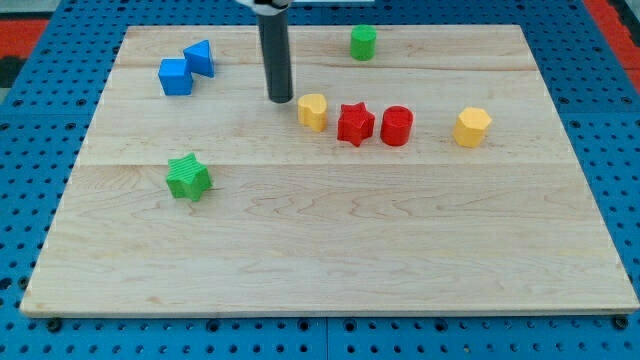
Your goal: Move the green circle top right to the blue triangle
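The green circle (362,42) stands near the view's top, right of centre. The blue triangle (200,57) lies at the top left, touching a blue cube (175,77) on its lower left. My tip (281,100) rests on the board between them, below the line joining them. It is about 80 px right of the blue triangle and about 80 px left of and below the green circle. It touches no block; the nearest is a yellow block just to its right.
A yellow block (313,111), a red star (355,124), a red cylinder (396,126) and a yellow hexagon (472,127) form a row right of my tip. A green star (188,177) lies at the left. The wooden board (320,260) sits on a blue pegboard.
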Robot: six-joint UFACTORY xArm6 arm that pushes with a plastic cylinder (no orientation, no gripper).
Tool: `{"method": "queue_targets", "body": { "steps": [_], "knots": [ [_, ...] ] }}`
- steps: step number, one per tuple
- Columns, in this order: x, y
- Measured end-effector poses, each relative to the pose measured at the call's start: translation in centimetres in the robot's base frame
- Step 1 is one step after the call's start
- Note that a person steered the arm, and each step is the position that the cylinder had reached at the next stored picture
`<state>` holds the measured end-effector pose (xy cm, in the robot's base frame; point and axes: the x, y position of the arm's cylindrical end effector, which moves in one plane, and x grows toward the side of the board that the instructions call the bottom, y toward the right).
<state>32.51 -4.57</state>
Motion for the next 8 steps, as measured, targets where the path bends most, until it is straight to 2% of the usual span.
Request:
{"method": "queue_targets", "body": {
  "steps": [1, 3, 4, 5, 6, 7, 8],
  "knots": [
    [0.9, 2.2],
    [1.9, 2.7],
    [-1.0, 8.0],
    [-5.7, 14.7],
    [-11.3, 14.9],
    [-12.5, 8.1],
    [-12.1, 3.8]
  ]
}}
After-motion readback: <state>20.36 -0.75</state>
